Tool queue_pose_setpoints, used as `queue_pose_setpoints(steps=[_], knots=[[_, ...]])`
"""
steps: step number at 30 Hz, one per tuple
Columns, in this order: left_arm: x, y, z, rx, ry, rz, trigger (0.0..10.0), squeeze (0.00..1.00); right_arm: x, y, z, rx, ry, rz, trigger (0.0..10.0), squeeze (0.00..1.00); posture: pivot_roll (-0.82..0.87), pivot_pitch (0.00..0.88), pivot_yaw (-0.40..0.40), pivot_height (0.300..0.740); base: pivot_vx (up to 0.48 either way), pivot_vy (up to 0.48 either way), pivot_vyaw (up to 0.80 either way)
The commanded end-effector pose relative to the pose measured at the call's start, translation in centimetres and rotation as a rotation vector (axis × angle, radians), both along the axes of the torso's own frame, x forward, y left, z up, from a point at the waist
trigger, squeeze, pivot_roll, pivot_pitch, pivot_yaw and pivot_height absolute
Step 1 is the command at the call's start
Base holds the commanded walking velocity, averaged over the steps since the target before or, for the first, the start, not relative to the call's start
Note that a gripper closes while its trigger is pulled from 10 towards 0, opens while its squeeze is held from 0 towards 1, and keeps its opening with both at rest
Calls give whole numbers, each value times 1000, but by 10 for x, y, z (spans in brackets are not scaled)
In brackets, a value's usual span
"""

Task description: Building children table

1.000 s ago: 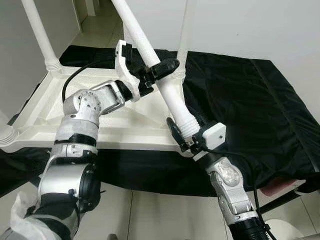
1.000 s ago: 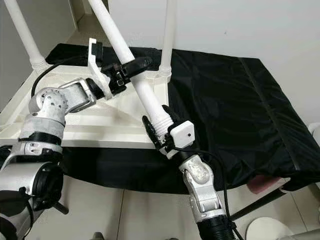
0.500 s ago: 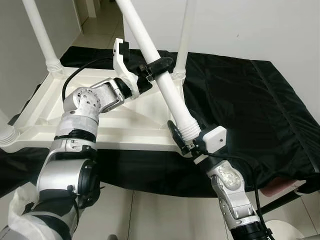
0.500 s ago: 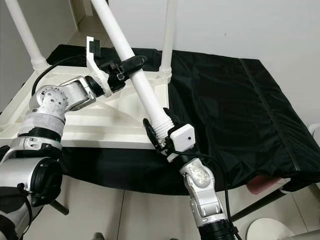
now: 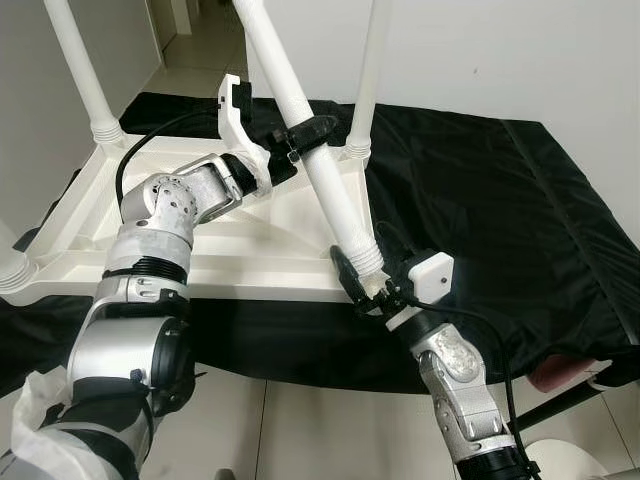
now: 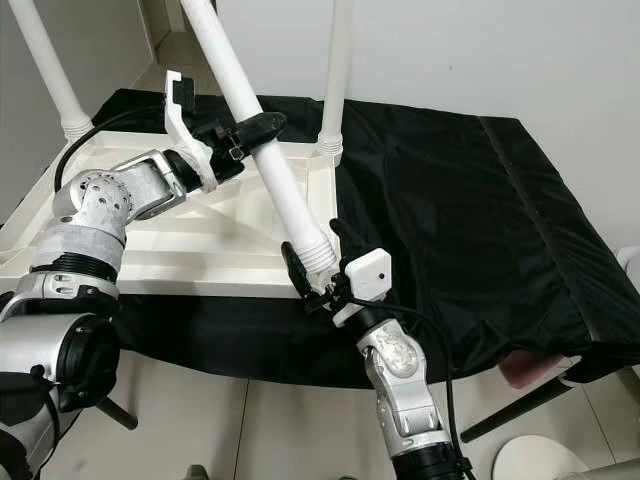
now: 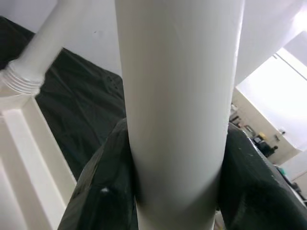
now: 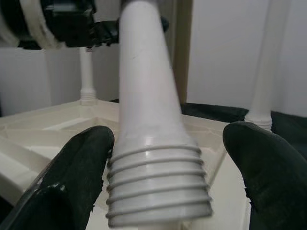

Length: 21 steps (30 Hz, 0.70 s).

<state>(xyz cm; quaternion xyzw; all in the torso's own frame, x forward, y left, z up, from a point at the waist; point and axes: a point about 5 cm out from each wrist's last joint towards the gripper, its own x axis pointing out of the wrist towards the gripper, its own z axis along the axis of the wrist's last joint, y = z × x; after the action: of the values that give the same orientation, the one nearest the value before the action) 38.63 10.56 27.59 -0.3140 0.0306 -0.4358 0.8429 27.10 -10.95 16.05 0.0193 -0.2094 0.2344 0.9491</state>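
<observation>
The tilted table leg (image 5: 320,165) runs off the top edge; its threaded end (image 8: 158,187) hides the near-right corner socket.

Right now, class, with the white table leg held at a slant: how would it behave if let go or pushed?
The white table leg is likely stiff: it stays straight, held by the left gripper midway. It looks like light hollow plastic. Round, smooth and slanted, with its threaded end between the open right gripper fingers, it would probably topple and roll.
</observation>
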Motion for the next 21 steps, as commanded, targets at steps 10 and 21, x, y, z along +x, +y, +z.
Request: queue_pose_setpoints(steps=[10, 21], knots=[[3, 4, 15, 165, -250, 108, 10000, 0, 3, -9, -8, 30, 120, -36, 10000, 0, -34, 52, 22, 740, 0, 0, 0], [-7, -29, 14, 354, -476, 190, 10000, 0, 17, 10, 2, -56, 244, 19, 10000, 0, -32, 47, 16, 740, 0, 0, 0]])
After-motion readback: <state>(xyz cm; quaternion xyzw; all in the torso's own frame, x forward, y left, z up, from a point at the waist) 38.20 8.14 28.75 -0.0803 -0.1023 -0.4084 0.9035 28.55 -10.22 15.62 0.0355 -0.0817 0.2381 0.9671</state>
